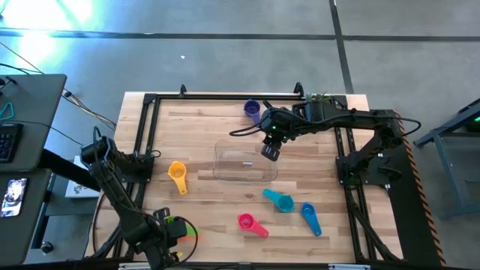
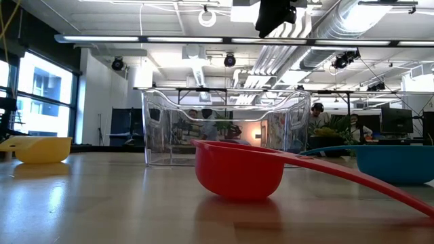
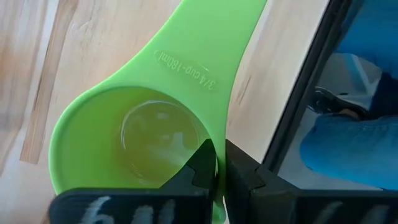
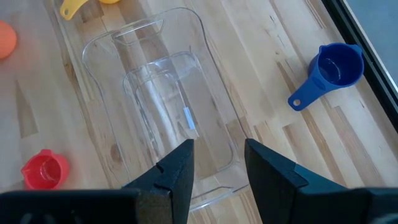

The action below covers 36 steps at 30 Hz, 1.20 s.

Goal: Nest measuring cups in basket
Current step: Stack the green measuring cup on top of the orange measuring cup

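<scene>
Green cup pinched, right jaws parted over the basket

My left gripper (image 3: 214,171) jaws are clamped on the green round plastic measuring cup's (image 3: 146,134) rim, well apart from the clear rectangular plastic basket (image 1: 244,161); my right gripper (image 4: 216,165) hovers above that basket, jaws half parted, holding nothing.

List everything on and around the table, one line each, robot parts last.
basket: one, clear, table centre, empty.
yellow cup: one, left of the basket.
purple cup: one, far edge, behind the basket.
teal cup: one, near side, right of centre.
blue cup: one, right of the teal cup.
magenta cup: one, near edge, left of the teal cup.
green cup: one, near-left corner, rim pinched.
left end effector: shut on the green cup.
right end effector: open, empty, above the basket.
</scene>
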{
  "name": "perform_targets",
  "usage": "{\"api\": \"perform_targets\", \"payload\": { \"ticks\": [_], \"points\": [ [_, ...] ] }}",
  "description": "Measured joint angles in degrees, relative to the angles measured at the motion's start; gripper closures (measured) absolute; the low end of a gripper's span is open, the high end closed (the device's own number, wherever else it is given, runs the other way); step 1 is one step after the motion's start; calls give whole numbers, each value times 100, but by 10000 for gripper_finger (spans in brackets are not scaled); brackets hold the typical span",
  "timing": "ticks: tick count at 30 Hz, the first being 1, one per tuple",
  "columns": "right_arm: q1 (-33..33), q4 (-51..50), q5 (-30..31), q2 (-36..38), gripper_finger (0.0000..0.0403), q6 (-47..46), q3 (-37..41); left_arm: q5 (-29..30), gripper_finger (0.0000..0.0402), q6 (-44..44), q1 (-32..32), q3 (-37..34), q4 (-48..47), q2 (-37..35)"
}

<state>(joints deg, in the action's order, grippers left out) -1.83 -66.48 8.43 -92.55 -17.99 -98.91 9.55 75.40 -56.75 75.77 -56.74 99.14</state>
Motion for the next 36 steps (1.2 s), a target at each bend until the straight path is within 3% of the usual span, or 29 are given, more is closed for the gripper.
{"api": "perform_targets", "payload": {
  "ticks": [36],
  "points": [
    [223, -2, -2, 0, 268, 25, 0, -152, 394, -104, 13, -2, 32, 506]
  ]
}}
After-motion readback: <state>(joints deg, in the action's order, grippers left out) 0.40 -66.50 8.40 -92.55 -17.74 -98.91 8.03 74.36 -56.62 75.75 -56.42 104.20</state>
